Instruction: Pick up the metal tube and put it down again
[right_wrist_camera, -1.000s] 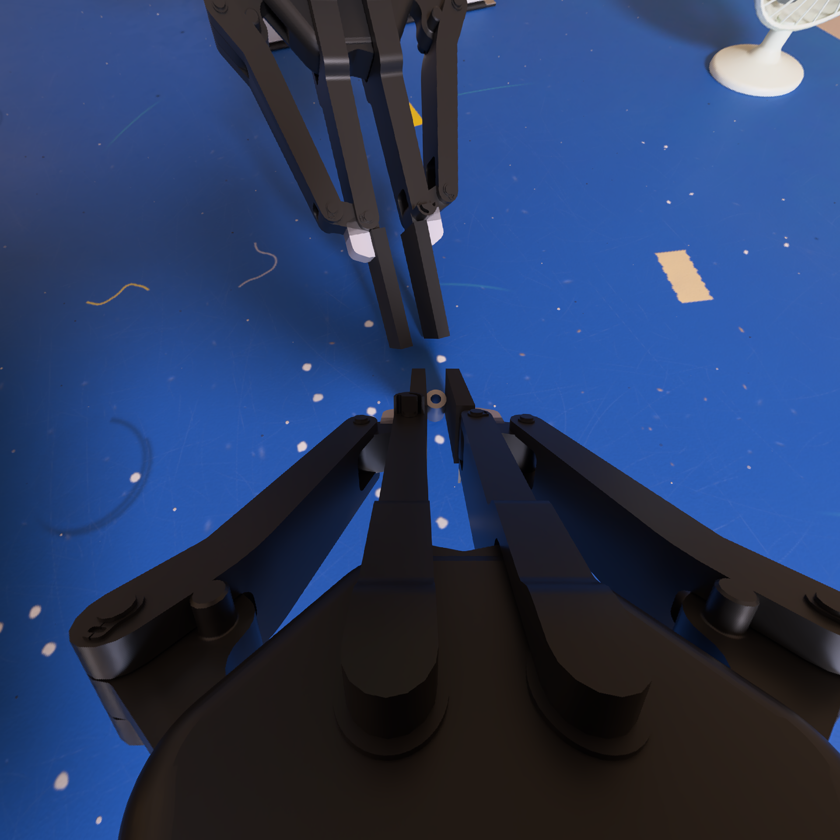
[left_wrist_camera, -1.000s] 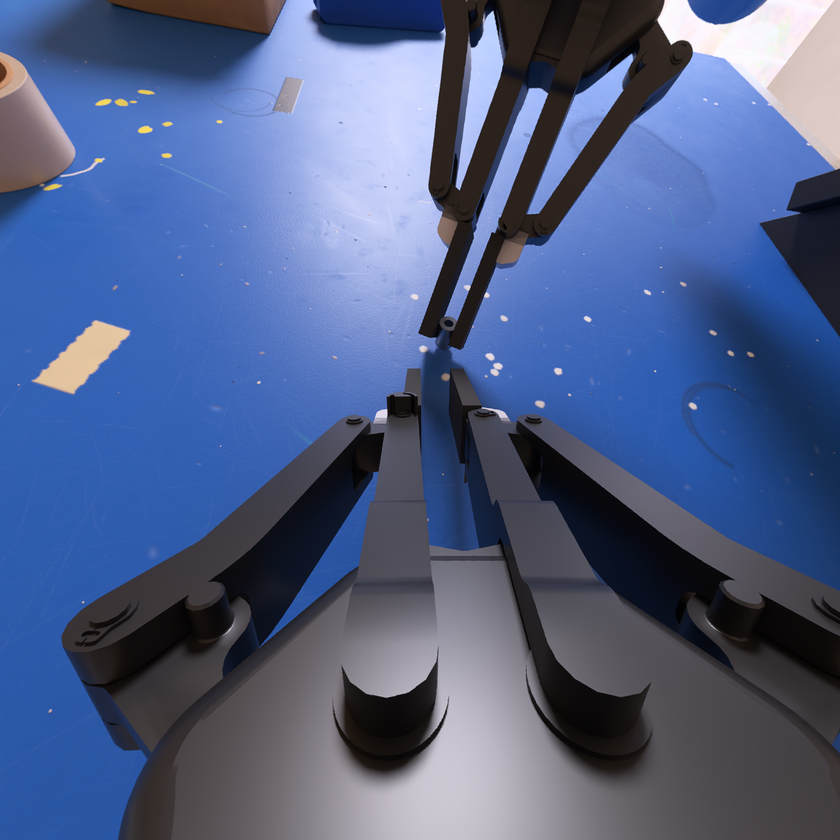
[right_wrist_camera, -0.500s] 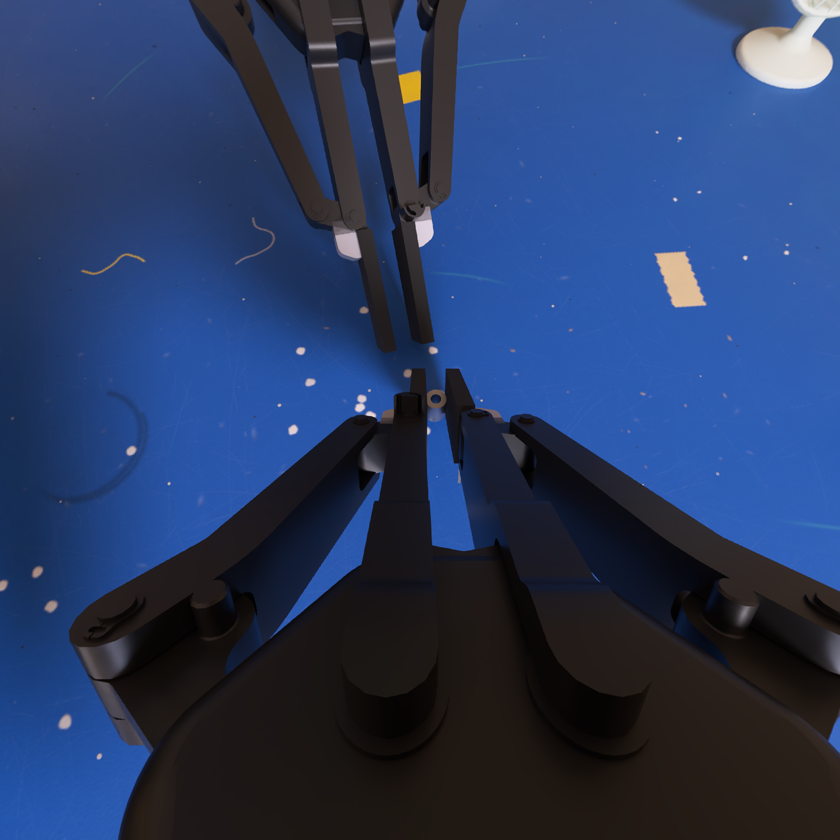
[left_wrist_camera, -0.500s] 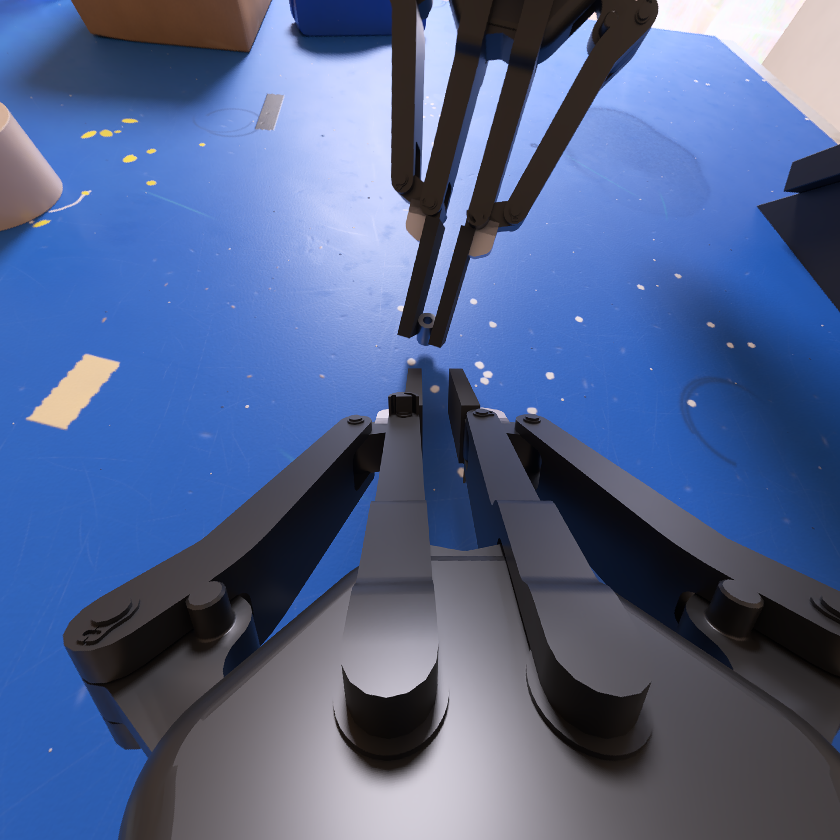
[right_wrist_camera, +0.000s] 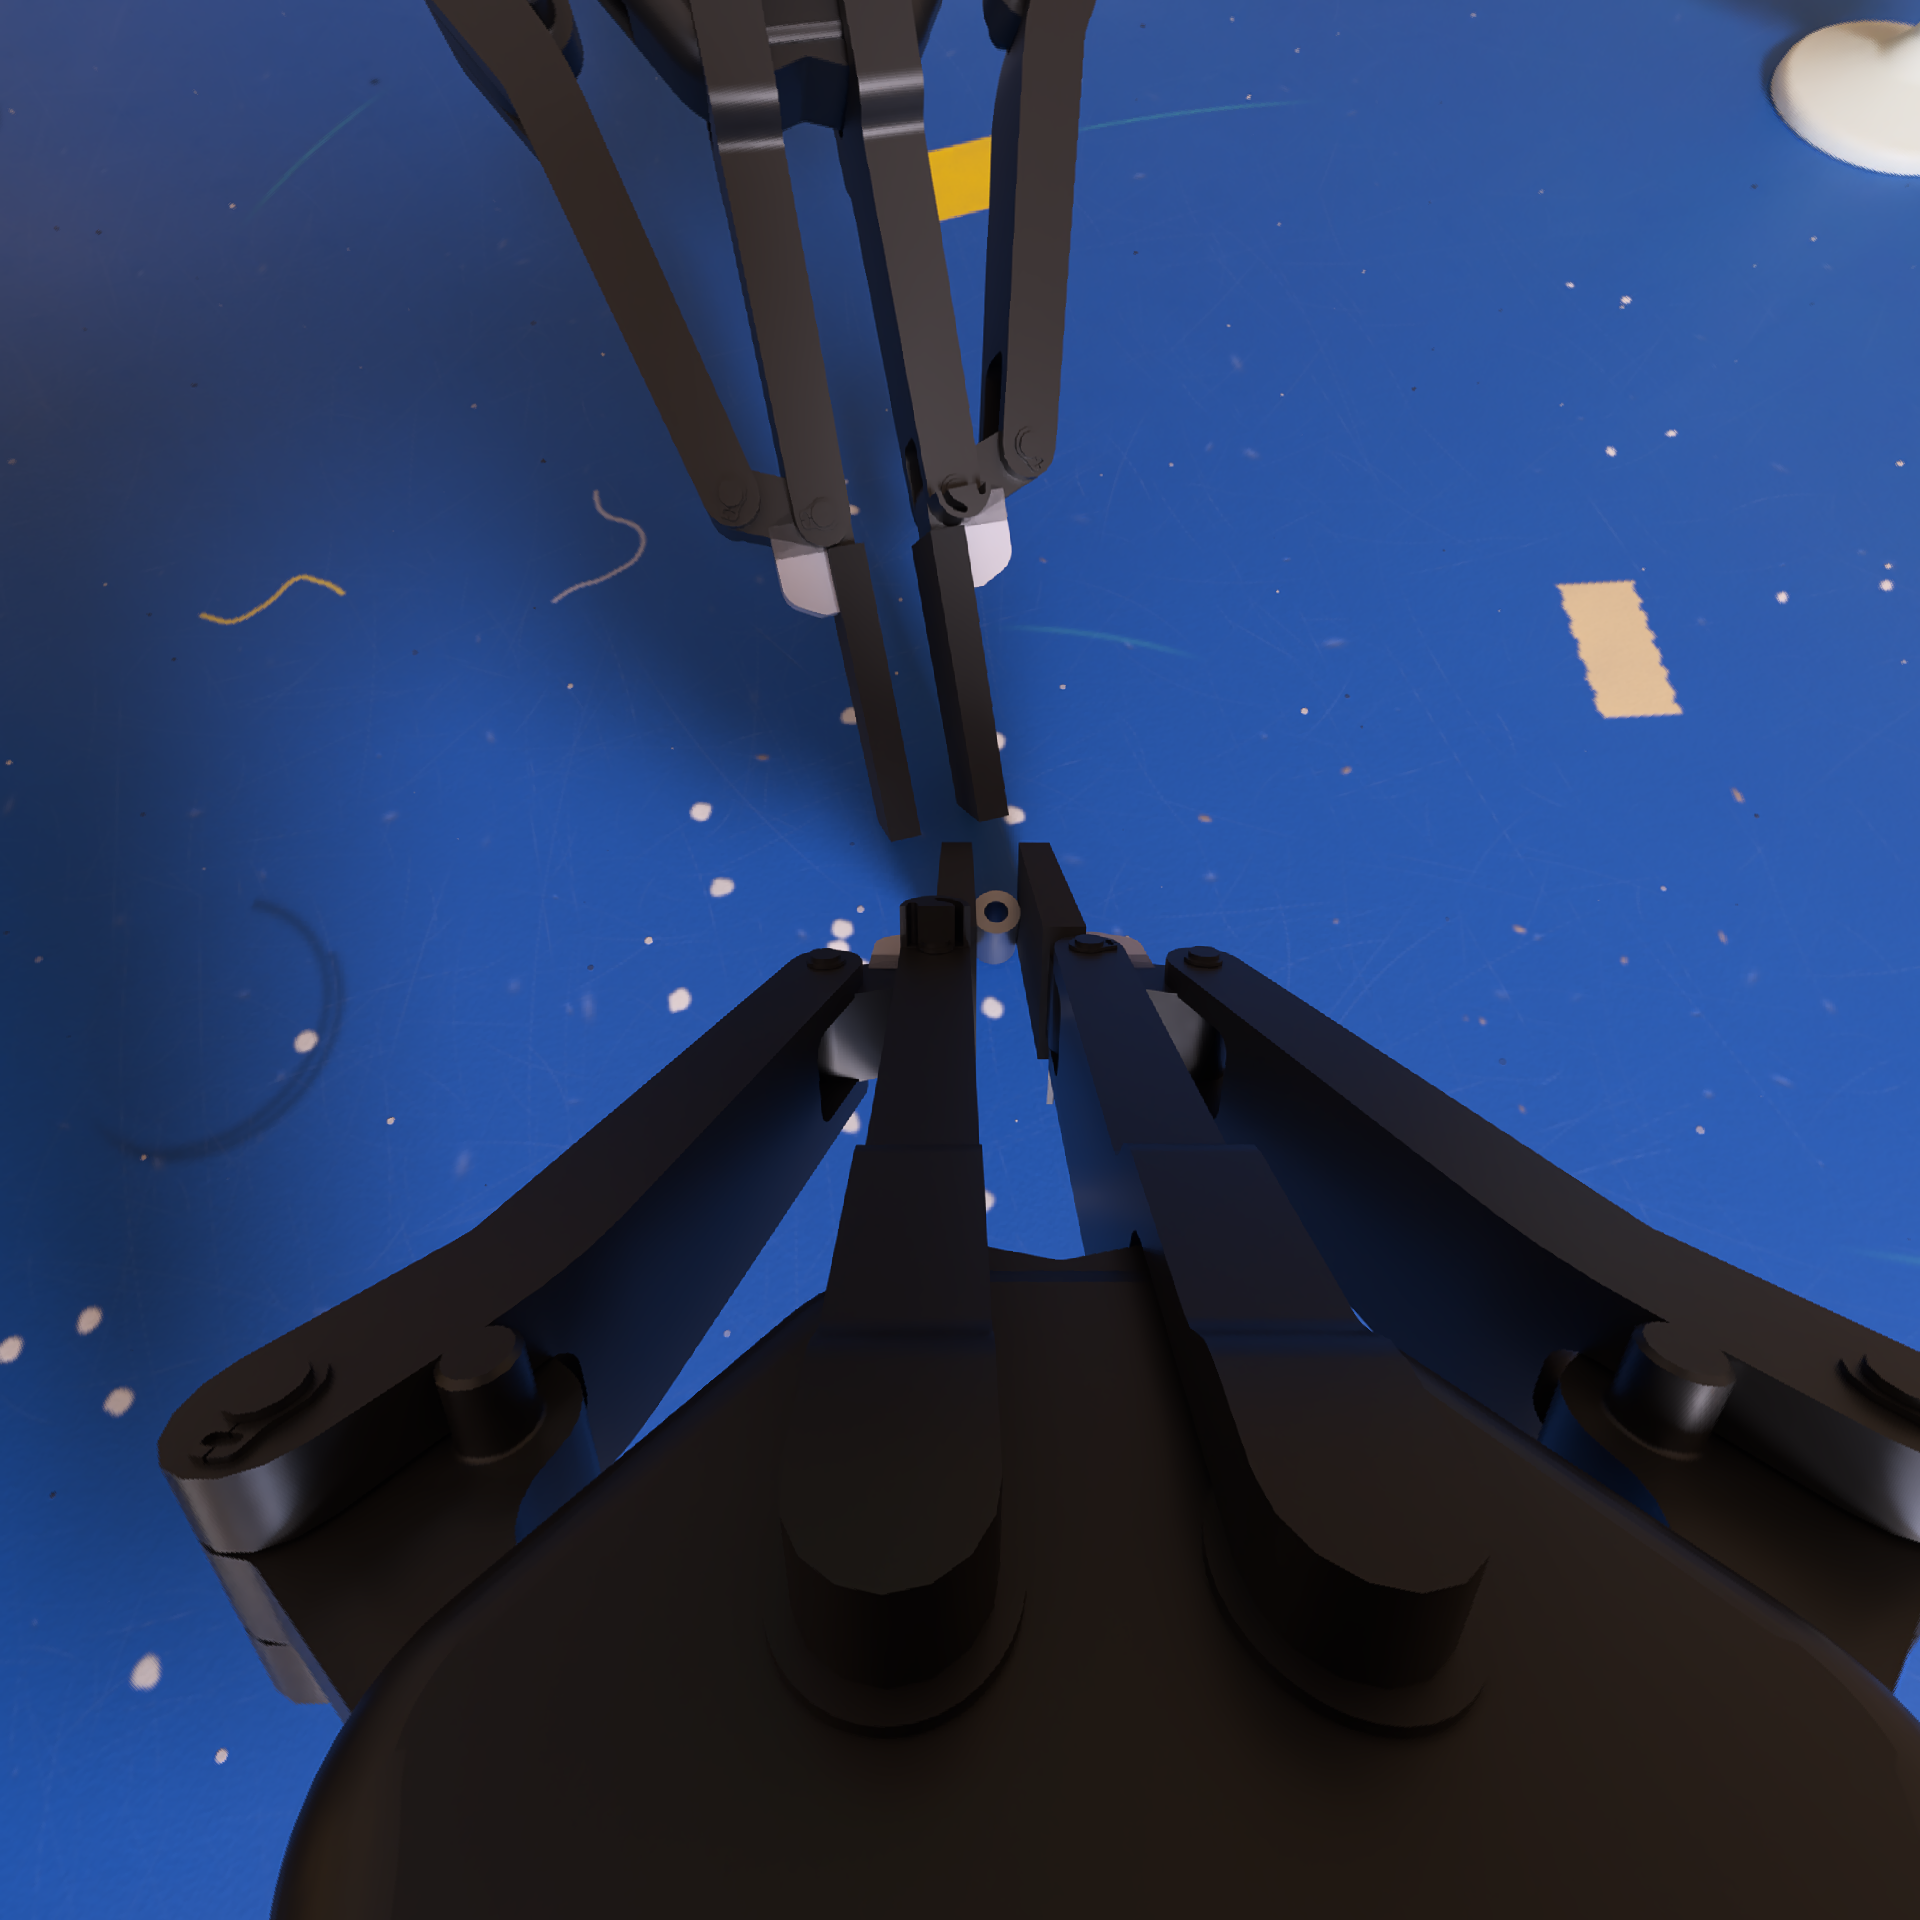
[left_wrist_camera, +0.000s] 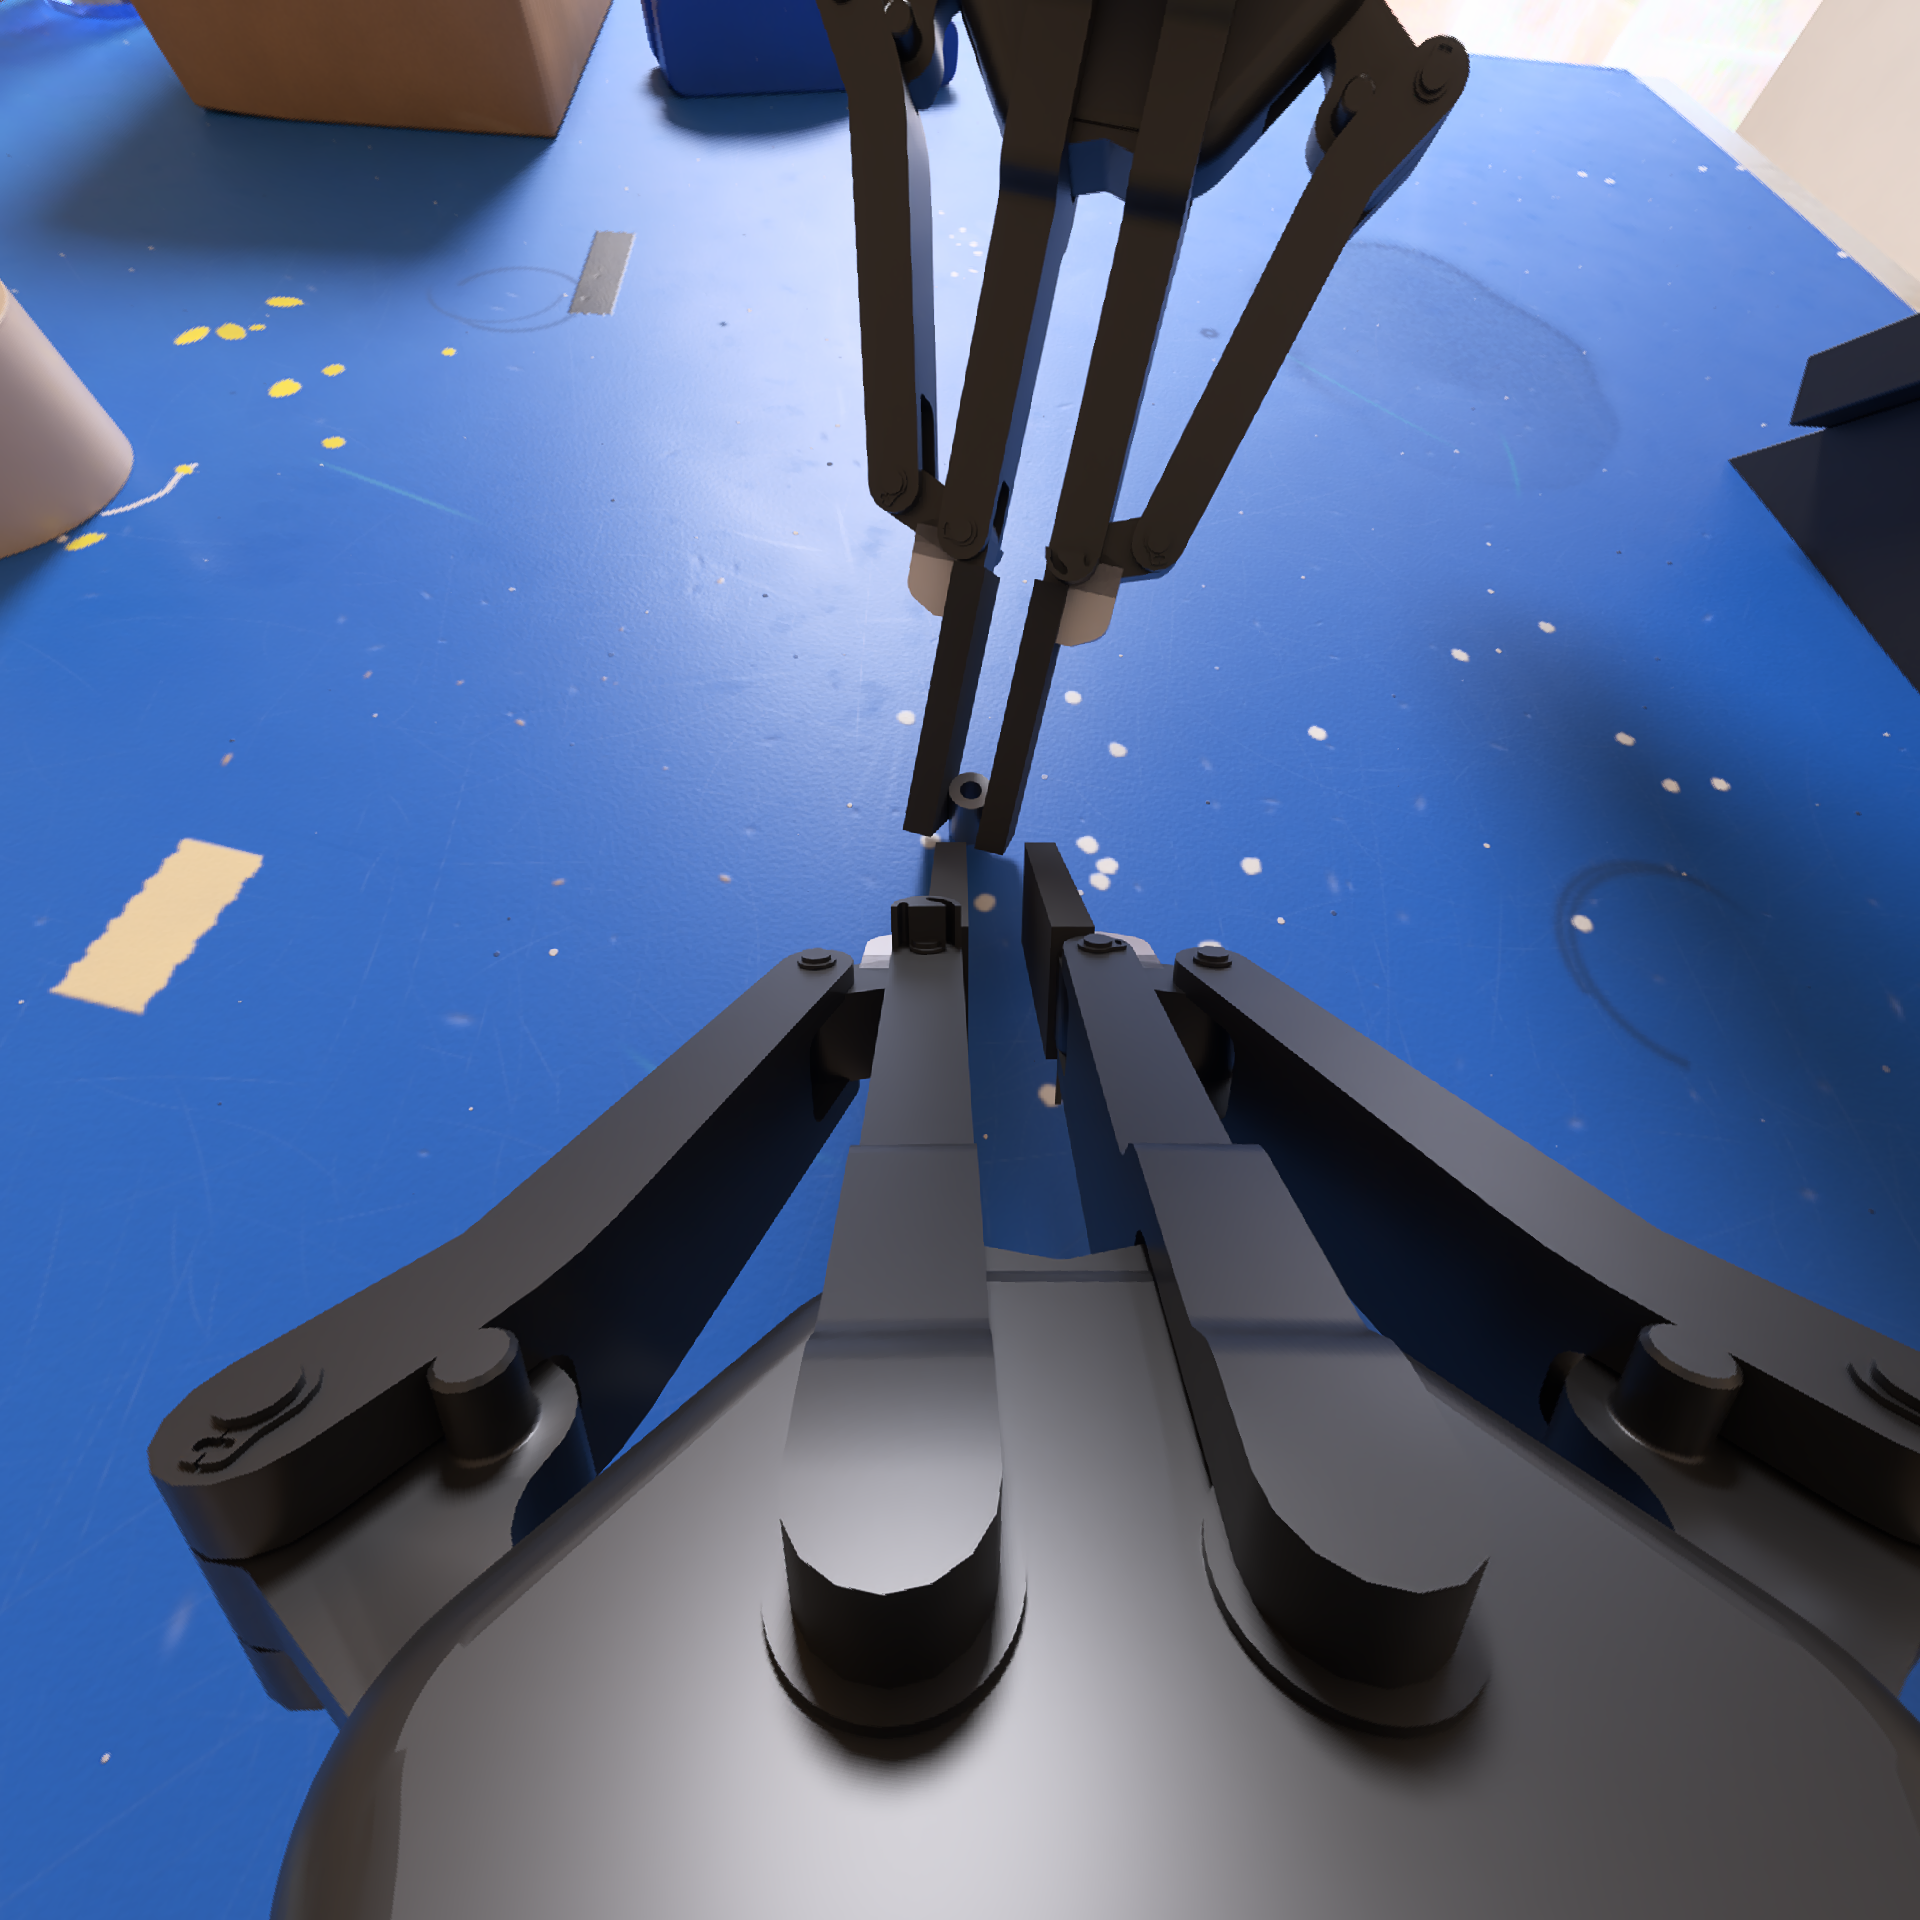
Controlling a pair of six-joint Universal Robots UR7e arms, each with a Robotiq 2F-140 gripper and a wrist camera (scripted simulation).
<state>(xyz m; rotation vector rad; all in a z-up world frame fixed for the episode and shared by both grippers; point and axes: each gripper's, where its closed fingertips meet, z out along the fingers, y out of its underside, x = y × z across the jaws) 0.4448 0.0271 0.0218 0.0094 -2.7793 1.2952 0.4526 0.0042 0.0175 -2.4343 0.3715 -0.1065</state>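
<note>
The metal tube (right_wrist_camera: 996, 914) is a small grey ring seen end-on, standing upright between my right gripper's fingers. My right gripper (right_wrist_camera: 997, 862) is shut on it above the blue table (right_wrist_camera: 1351, 935). In the left wrist view the tube (left_wrist_camera: 969, 790) shows near the tips of the right gripper (left_wrist_camera: 961, 826), which hangs down from the top. My left gripper (left_wrist_camera: 997, 868) has its fingers close together with a narrow gap and nothing between them. Its tips are just short of the right gripper's tips. It also shows in the right wrist view (right_wrist_camera: 940, 821).
A cardboard box (left_wrist_camera: 364, 62) and a blue object (left_wrist_camera: 748, 52) stand at the far edge. A beige cone (left_wrist_camera: 47, 447) is at the left and a dark shape (left_wrist_camera: 1860, 478) at the right. A white fan base (right_wrist_camera: 1855, 104) is at the far right. Tape strips (left_wrist_camera: 156, 925) (right_wrist_camera: 1616, 649) lie flat.
The two grippers have drawn closer, tip to tip. The table objects have slid outward in both views. The tube stays in the right gripper.
</note>
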